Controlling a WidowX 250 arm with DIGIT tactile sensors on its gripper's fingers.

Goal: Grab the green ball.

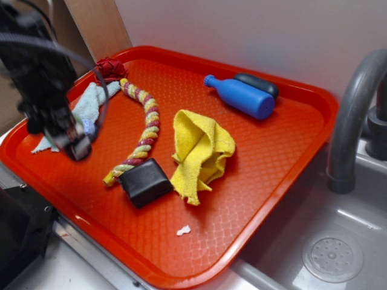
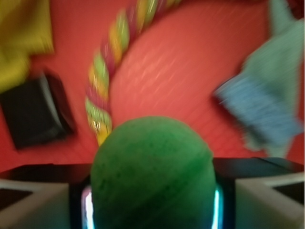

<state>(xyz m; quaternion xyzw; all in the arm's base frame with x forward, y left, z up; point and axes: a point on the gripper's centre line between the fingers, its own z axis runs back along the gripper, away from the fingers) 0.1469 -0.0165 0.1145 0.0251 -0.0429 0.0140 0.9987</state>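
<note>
In the wrist view the green ball (image 2: pixel 152 167) fills the lower middle, a deep green sphere with a faintly pitted surface. It sits between the two jaws, and my gripper (image 2: pixel 152 195) is shut on it. In the exterior view the gripper (image 1: pixel 77 142) is blurred and hangs over the left part of the red tray (image 1: pixel 284 157), lifted off its floor. The arm hides the ball there. The wrist picture is smeared by motion.
On the tray lie a striped rope toy (image 1: pixel 144 130), a black block (image 1: pixel 145 181), a crumpled yellow cloth (image 1: pixel 199 151), a blue bottle-shaped toy (image 1: pixel 242 96) and a pale green cloth (image 1: pixel 91 103). A blue sponge (image 2: pixel 259 112) lies beside that cloth. A sink (image 1: pixel 338 241) and a grey faucet (image 1: pixel 351 115) stand at the right.
</note>
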